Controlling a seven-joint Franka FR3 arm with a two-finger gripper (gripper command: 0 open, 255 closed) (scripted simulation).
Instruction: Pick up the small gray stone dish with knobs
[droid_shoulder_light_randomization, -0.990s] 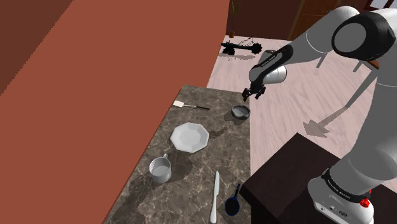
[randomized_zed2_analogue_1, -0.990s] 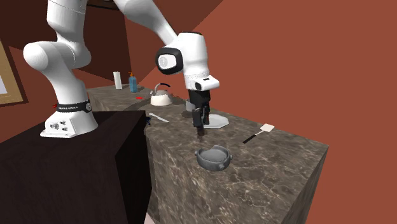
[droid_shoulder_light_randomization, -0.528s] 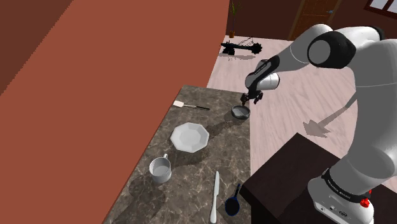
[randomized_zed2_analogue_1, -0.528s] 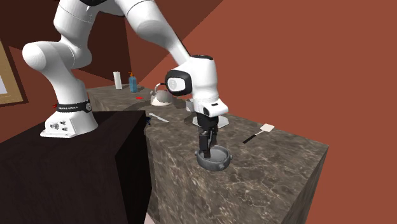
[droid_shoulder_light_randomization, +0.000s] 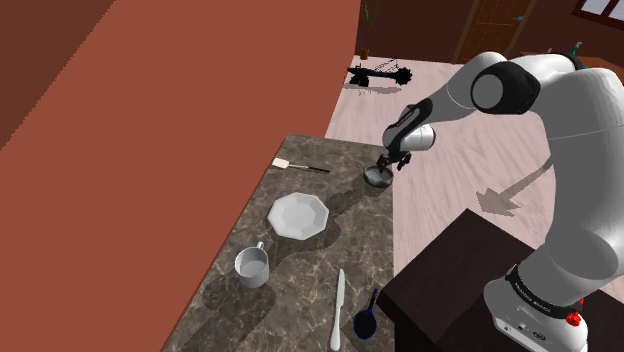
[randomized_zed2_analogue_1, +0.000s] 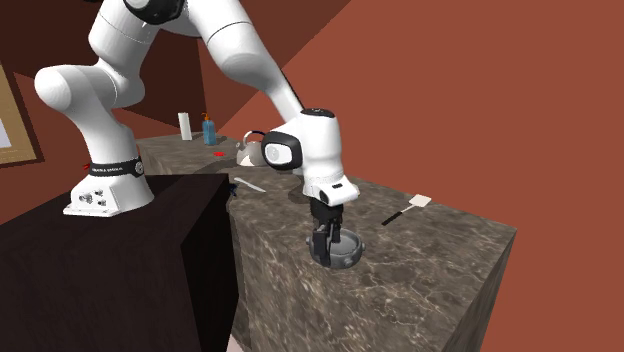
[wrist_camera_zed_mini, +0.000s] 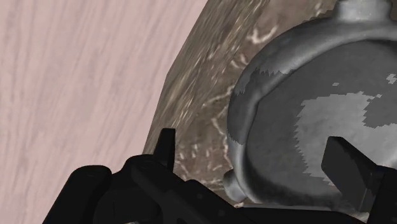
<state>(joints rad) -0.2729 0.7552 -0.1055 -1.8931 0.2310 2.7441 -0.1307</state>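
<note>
Dark marbled surface (droid_shoulder_light_randomization: 300, 290). The gray dish (droid_shoulder_light_randomization: 376, 178) sits near its edge, beyond the white plate (droid_shoulder_light_randomization: 297, 215). The end effector (wrist_camera_zed_mini: 248, 143) has dropped onto the dish. Its fingers are apart, straddling the rim, with nothing gripped yet. Closing likely comes next.

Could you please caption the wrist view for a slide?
Open black two-finger gripper straddling the rim of the small gray knobbed dish on the marbled counter.

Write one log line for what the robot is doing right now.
step: grasping | gray dish: on counter, not lifted | claw: open, straddling its rim
</note>
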